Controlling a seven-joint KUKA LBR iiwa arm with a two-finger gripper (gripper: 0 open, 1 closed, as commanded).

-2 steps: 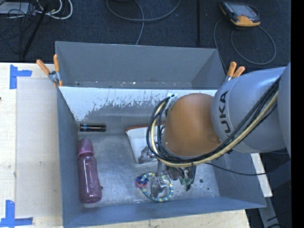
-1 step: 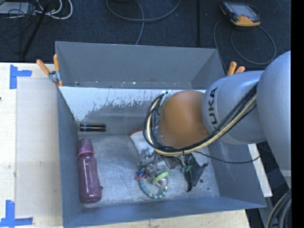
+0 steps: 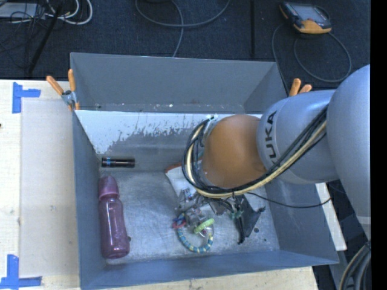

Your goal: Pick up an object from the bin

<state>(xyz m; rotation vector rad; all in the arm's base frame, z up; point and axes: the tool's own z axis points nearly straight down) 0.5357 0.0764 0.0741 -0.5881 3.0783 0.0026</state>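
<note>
Gripper [image 3: 195,213] is seen low at near-centre, just above a teal beaded ring [image 3: 188,244]. Whether it is apart or together cannot be told. The ring's rim should be straddled and the black piece [image 3: 248,221] to the right avoided.

Dark carpeted floor [image 3: 121,32]; black cables [image 3: 182,25] loop across it; an orange-edged device [image 3: 305,16] lies at upper right.

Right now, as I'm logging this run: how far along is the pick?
Done: the arm is down in the bin, its gripper low over the heap at the front middle, by a beaded ring, a green piece and a black piece. In hand: nothing can be seen held. Left: grip one thing and lift it out. The pink bottle and black pen lie apart at the left.
</note>
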